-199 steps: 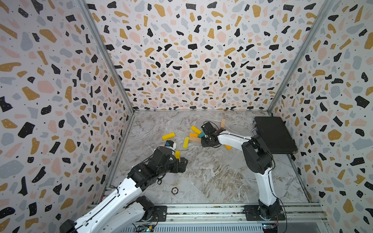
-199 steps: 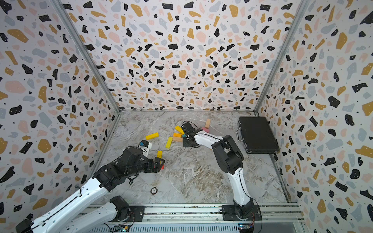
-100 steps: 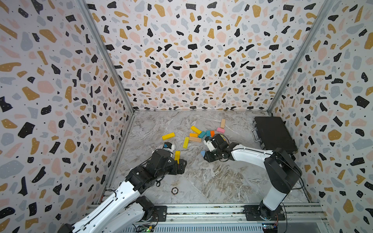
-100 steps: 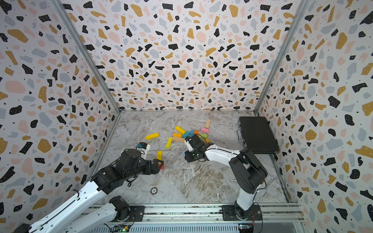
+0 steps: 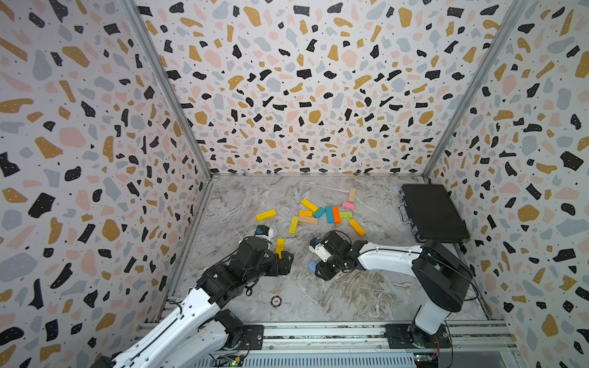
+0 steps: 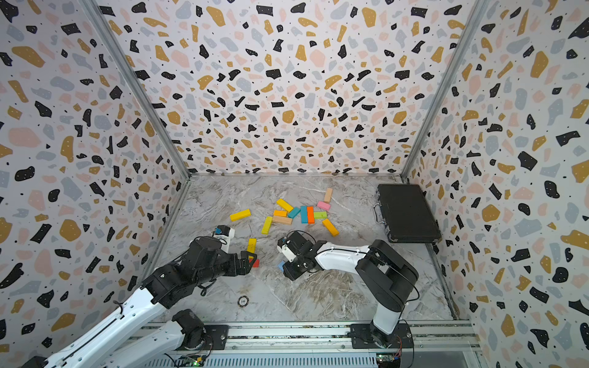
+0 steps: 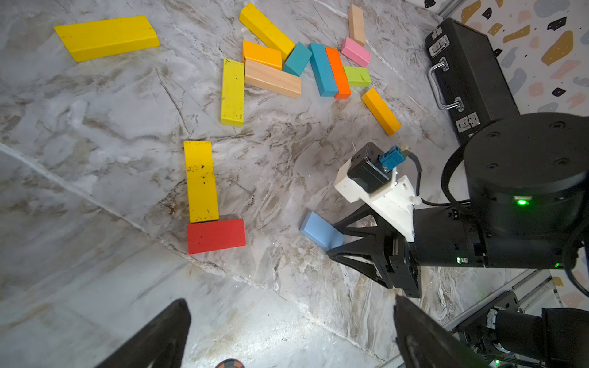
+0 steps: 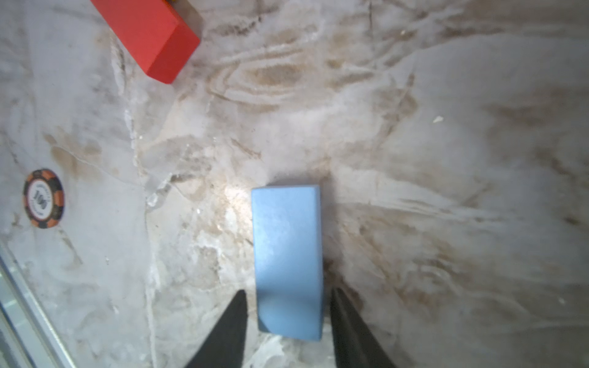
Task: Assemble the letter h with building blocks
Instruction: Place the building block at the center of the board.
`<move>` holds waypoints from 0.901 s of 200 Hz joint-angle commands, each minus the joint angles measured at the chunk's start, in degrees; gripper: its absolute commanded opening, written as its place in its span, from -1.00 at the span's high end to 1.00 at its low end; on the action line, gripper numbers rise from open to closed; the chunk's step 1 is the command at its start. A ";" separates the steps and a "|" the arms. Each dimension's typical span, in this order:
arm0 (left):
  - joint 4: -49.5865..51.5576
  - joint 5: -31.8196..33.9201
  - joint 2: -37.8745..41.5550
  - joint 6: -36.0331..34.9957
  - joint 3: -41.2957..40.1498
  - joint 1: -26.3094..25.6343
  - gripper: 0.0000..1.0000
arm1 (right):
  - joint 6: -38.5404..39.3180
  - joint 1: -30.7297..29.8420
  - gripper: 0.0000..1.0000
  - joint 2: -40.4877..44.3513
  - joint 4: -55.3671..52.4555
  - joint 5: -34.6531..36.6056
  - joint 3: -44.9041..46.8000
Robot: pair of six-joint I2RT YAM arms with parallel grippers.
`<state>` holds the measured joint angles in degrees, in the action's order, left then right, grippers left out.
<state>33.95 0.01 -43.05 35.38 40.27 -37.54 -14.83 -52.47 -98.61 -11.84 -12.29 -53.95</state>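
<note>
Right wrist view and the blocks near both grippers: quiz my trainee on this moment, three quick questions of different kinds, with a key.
1. True or false: the long yellow wooden block touches the short red wooden block, forming an L.
2. What colour is the short wooden block lying between the fingers of the right gripper? A) orange B) light blue C) pink
3. Fill in: the left gripper is ____ and holds nothing.
Key: 1 true; 2 B; 3 open.
</note>
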 commanded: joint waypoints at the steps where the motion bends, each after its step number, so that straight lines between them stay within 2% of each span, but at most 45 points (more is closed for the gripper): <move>1: -0.56 -0.26 0.13 0.22 -0.38 0.38 -0.97 | -0.13 -0.86 -0.14 0.89 -1.69 4.00 0.60; 31: -0.73 -0.97 -0.31 0.22 -0.57 0.45 -0.98 | -0.77 -1.56 -0.19 0.92 -3.08 8.91 1.03; 80: -0.62 -1.77 -0.46 0.55 -0.34 0.40 -0.98 | -7.00 -1.50 0.07 0.31 -7.68 22.67 0.93; 103: 0.04 -1.77 -0.37 0.42 0.39 0.44 -0.97 | -9.43 -1.50 0.08 2.63 -6.91 25.19 1.77; 111: 0.36 -1.93 -0.26 0.38 0.75 0.48 -0.98 | -10.38 -1.52 0.03 4.51 -5.39 24.81 2.65; 144: 1.98 -2.12 0.72 0.05 2.19 0.47 -0.98 | -14.42 -1.51 -0.42 10.98 -0.16 20.39 4.06; 180: 4.66 -0.66 2.21 0.62 4.10 0.47 -0.97 | -20.25 -1.50 -0.55 6.20 -6.70 16.00 -3.69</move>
<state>36.62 -1.45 -42.19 35.59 41.36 -37.50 -29.54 -54.02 -90.08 -14.55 6.96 -52.58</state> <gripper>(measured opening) 0.987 0.765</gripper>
